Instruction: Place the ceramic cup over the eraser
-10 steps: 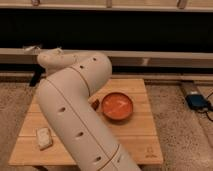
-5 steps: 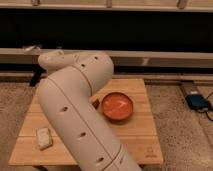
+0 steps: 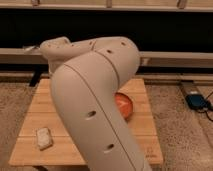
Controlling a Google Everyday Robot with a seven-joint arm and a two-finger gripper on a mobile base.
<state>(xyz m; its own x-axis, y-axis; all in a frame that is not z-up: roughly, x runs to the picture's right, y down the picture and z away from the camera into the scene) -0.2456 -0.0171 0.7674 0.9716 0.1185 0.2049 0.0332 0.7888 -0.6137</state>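
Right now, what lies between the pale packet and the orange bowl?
Camera view: the robot's arm covers that stretch of wooden table; the gripper is not visible.

Bulky cream-white arm [image 3: 95,95], smooth rounded segments, small dark round holes [image 3: 90,114]; pincer hidden behind it.

Speckled grey-brown carpet floor [image 3: 15,97] around a pale wooden worktop [image 3: 40,107]. Behind, a long beige ledge [image 3: 175,59] below a dark wall [image 3: 160,27]. Dim, warm light. Tool out of view.

Wooden table [image 3: 40,107], orange bowl [image 3: 126,106] right of centre — partly hidden, pale packet [image 3: 44,138] near front-left corner, blue device [image 3: 196,101] on floor [image 3: 175,125]
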